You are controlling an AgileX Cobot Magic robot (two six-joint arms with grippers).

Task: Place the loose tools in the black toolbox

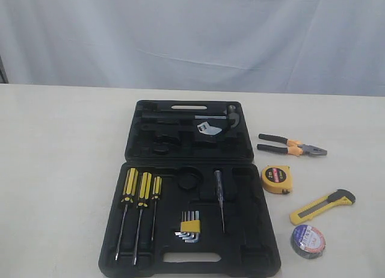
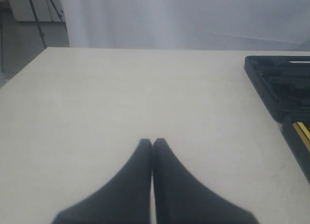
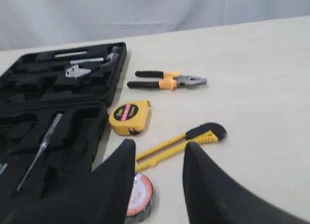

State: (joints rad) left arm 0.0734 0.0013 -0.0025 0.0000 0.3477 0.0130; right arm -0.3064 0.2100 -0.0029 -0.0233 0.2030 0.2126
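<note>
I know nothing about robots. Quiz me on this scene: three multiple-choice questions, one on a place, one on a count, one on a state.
1. In the exterior view, where is the tape measure relative to the toolbox? A inside it; B on the table right of it, between pliers and utility knife; C left of it.
2. How many yellow-handled screwdrivers sit in the toolbox? A two; B three; C five.
3. How do the left jaws stand? A shut, empty; B wide open; C clamped on a tool.
Answers: 1 B, it rests on the table; 2 B, three handles side by side; 3 A, the tips meet with nothing between.
</note>
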